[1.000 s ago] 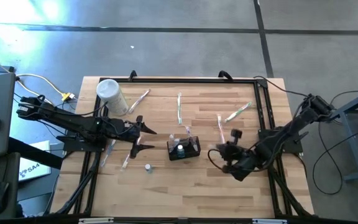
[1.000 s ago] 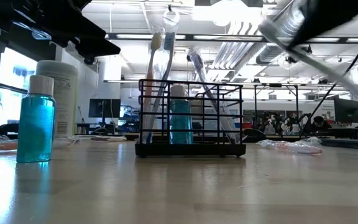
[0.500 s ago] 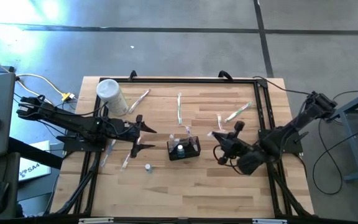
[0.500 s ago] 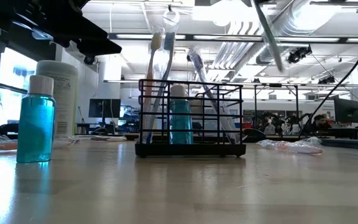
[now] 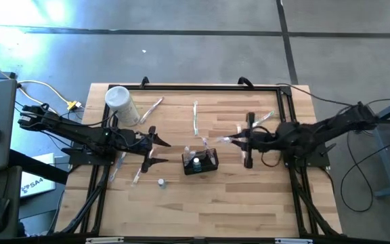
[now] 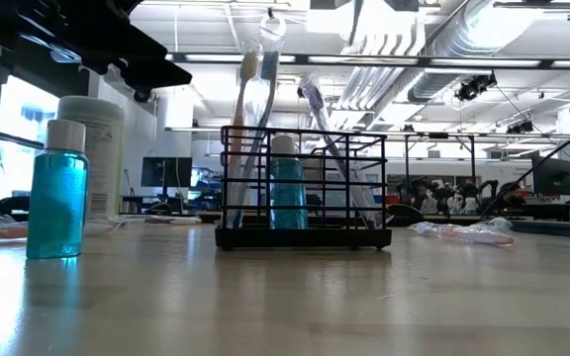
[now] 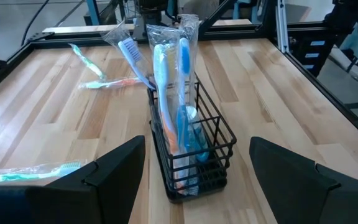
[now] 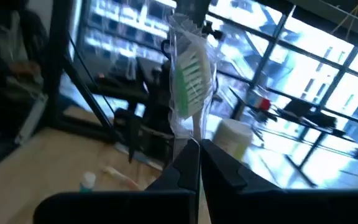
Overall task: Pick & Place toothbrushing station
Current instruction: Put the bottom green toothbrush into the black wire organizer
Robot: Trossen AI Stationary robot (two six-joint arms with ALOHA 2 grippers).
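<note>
The black wire holder (image 5: 200,161) stands on the table's middle, with wrapped toothbrushes and a blue bottle upright in it; it also shows in the low view (image 6: 303,188) and the left wrist view (image 7: 191,155). My left gripper (image 5: 156,150) is open and empty, just left of the holder. My right gripper (image 5: 240,141) is to the holder's right and farther back, above the table. It is shut on a wrapped toothbrush with green bristles (image 8: 190,81). My right gripper pinches the wrapped toothbrush's handle (image 8: 194,134) between its two shut fingers (image 8: 182,168), wrapper included. The fingers point toward the table's left. The brush sticks out beyond the fingertips with its bristle head (image 8: 189,78) at the free end, lifted clear of the table.
A tall white canister (image 5: 120,103) stands at the far left. A small blue bottle (image 5: 161,181) stands near the holder's front left. Loose wrapped toothbrushes lie at the far middle (image 5: 196,116), far right (image 5: 259,122), far left (image 5: 152,108) and under my left gripper (image 5: 139,173).
My right gripper has swung from the table's near right toward the far edge and turned to point toward the table's left, carrying the wrapped toothbrush. In the low view the brush rose from a slant to nearly upright, then rose past the frame's top.
</note>
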